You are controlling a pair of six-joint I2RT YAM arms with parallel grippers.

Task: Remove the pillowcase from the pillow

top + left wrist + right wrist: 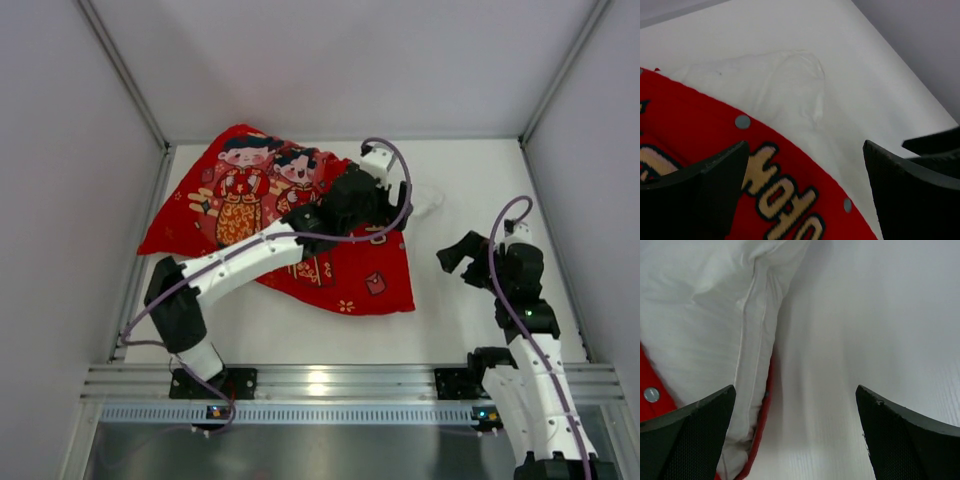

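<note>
The red pillowcase (250,215), printed with cartoon children, lies left of the table's middle. A corner of the white pillow (426,200) pokes out at its right edge. My left gripper (392,212) hovers open over that edge. In the left wrist view its jaws stand wide apart above the pillowcase (700,135) hem with snap buttons and gold characters, the pillow (785,85) just beyond, and nothing is held by the left gripper (805,172). My right gripper (458,262) is open to the right of the cover. In its view the pillow (700,315) and pillowcase (649,382) lie left of the right gripper (795,412).
The white table (480,180) is boxed in by pale walls at the back and both sides. A metal rail (320,385) runs along the near edge with both arm bases on it. The left arm's white links (240,262) lie across the pillowcase.
</note>
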